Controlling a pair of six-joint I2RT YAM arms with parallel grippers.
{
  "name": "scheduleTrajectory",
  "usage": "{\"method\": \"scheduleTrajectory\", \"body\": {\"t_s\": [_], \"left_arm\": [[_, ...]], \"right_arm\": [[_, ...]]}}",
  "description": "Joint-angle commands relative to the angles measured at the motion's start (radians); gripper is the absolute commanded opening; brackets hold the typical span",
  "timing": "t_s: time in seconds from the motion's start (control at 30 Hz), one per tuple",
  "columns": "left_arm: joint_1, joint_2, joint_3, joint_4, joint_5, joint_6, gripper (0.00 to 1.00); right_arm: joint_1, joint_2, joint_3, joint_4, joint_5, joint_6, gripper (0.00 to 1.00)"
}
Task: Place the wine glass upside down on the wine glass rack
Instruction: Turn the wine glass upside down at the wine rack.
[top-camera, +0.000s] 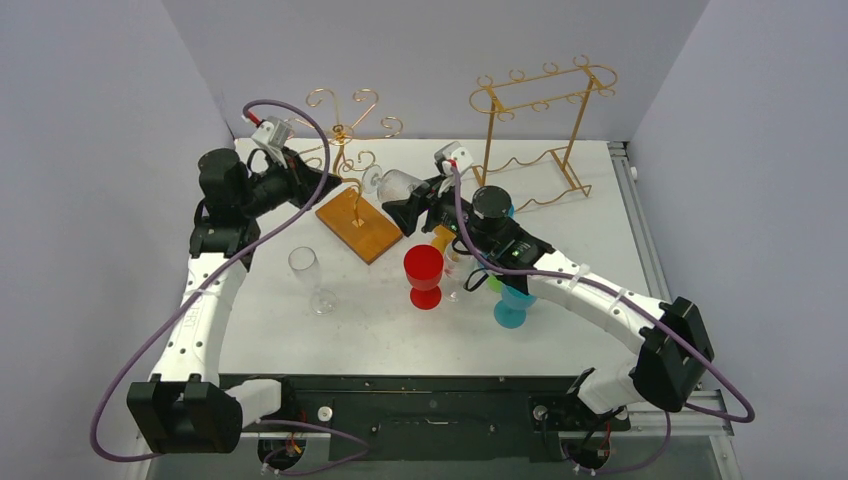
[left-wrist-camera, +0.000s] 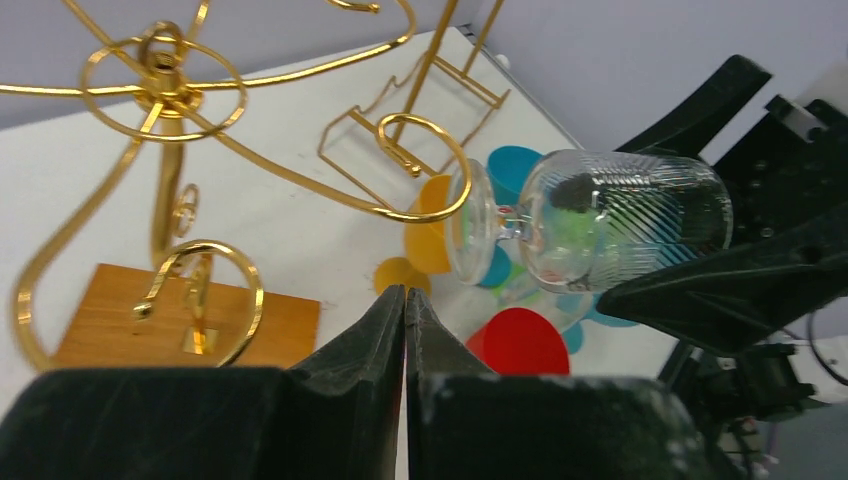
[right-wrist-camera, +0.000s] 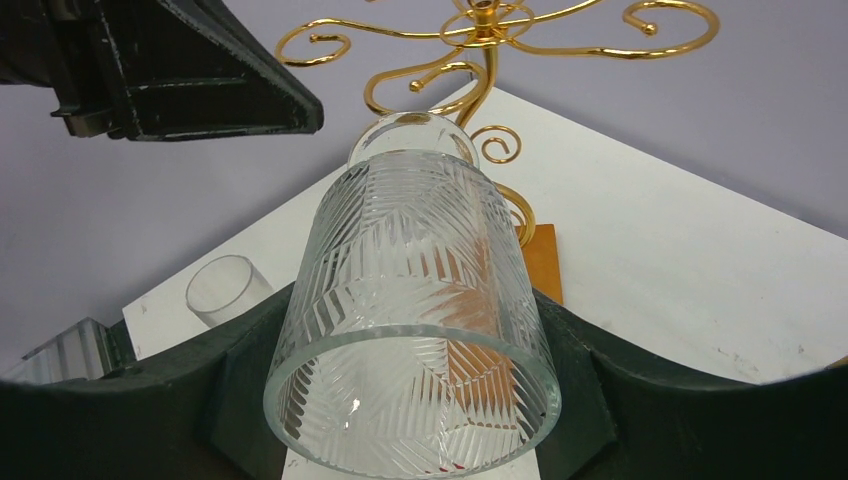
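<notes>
The wine glass rack (top-camera: 345, 140) is a gold wire tree with curled arms on a brown wooden base (top-camera: 358, 224). My right gripper (top-camera: 408, 205) is shut on the bowl of a clear ribbed wine glass (top-camera: 397, 184), held sideways with its foot toward the rack. In the left wrist view the glass (left-wrist-camera: 625, 215) has its foot (left-wrist-camera: 470, 225) at a curled arm (left-wrist-camera: 425, 165). In the right wrist view the glass (right-wrist-camera: 415, 300) sits between my fingers (right-wrist-camera: 600, 390). My left gripper (left-wrist-camera: 404, 300) is shut and empty beside the rack (left-wrist-camera: 165, 95).
A taller gold wire frame rack (top-camera: 535, 120) stands at the back right. A clear glass (top-camera: 310, 278) stands front left. A red cup (top-camera: 424, 275), a yellow cup (top-camera: 444, 238) and a teal cup (top-camera: 512, 305) cluster under my right arm.
</notes>
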Motion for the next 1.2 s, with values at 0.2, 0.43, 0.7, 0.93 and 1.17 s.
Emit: {"method": "scheduleTrajectory", "body": {"t_s": [0.2,0.43,0.7,0.93,1.17], "left_arm": [[-0.016,-0.045,0.133,-0.027,0.07,-0.185,0.53],[0.036,-0.037,0.337,-0.405,0.124,0.1,0.89],[0.026,-0.076,0.279,-0.584,0.234,0.268,0.73],[0.012,-0.072,0.268,-0.637,0.277,0.319,0.56],[0.01,-0.055,0.269,-0.666,0.293,0.352,0.33]], "right_arm": [[-0.012,-0.078,-0.002,0.082,-0.048,0.006,0.0],[0.019,-0.145,-0.013,0.075,-0.028,0.011,0.0],[0.102,-0.138,0.031,0.086,-0.029,0.027,0.0],[0.163,-0.116,0.053,0.127,-0.003,0.039,0.0],[0.187,-0.072,0.086,0.139,-0.013,0.054,0.0]]}}
